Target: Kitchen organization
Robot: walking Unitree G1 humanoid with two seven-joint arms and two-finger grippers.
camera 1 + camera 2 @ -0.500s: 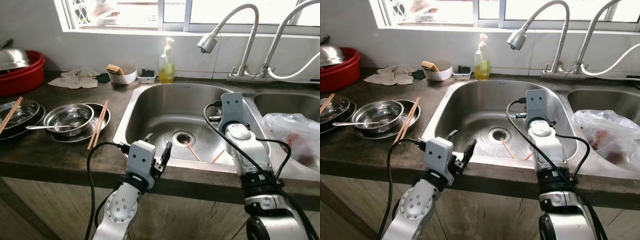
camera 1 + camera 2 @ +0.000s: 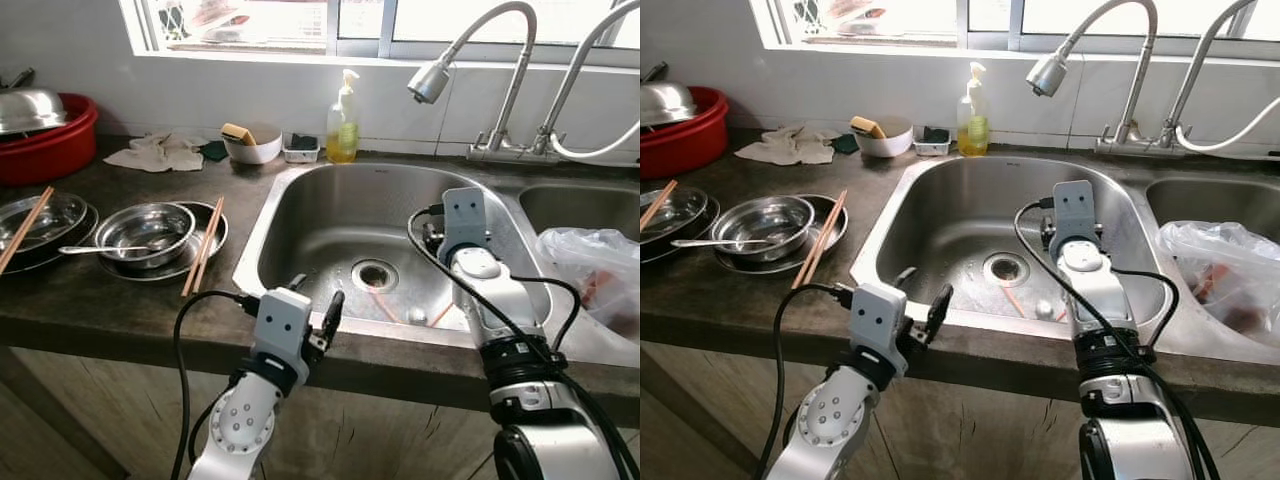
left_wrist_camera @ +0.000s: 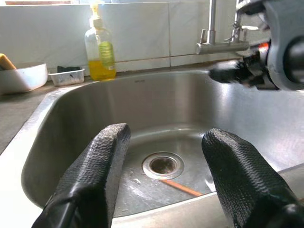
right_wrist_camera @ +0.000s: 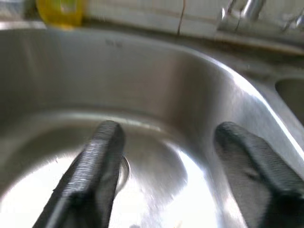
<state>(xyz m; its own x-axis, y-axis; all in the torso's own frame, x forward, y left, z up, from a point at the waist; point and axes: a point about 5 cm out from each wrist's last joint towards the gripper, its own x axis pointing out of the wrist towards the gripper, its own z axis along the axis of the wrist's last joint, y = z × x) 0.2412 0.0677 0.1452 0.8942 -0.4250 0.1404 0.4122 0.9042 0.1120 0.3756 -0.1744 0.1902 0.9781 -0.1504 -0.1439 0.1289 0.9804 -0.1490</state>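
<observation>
While the chopsticks in the sink (image 2: 385,306) lie flat on the wet steel floor just beside the drain (image 2: 374,274), thin orange-brown sticks, one running from the drain toward the front wall and a second near the right gripper's arm, a pick looks risky: slim rods flush on slick curved metal can skate away from the pads or roll into the drain hole. Right gripper (image 4: 166,156) hangs inside the basin, fingers spread wide, nothing between them, pointing at the bowl's back curve; its wrist view is blurred, so I can't tell how close the tips are to the floor. Left gripper (image 3: 166,166) sits at the front rim of the sink (image 2: 262,215), also spread and empty, textured black pads (image 3: 102,161) aimed at the drain. Both arms crowd one basin, so cables or fingers could clash. Brushed stainless sink, rounded corners, water drops. On the dark stone counter (image 2: 60,290) to the left, nested steel bowls (image 2: 150,228) with a spoon (image 2: 85,251) and another pair of chopsticks (image 2: 203,246) across the rim. Behind: yellow soap bottle (image 2: 345,125), white bowl with sponge (image 2: 250,143), crumpled rag (image 2: 155,155), red basin (image 2: 45,140). Gooseneck faucet (image 2: 470,55) overhead; a plastic bag (image 2: 600,265) sits in the right-hand sink.
</observation>
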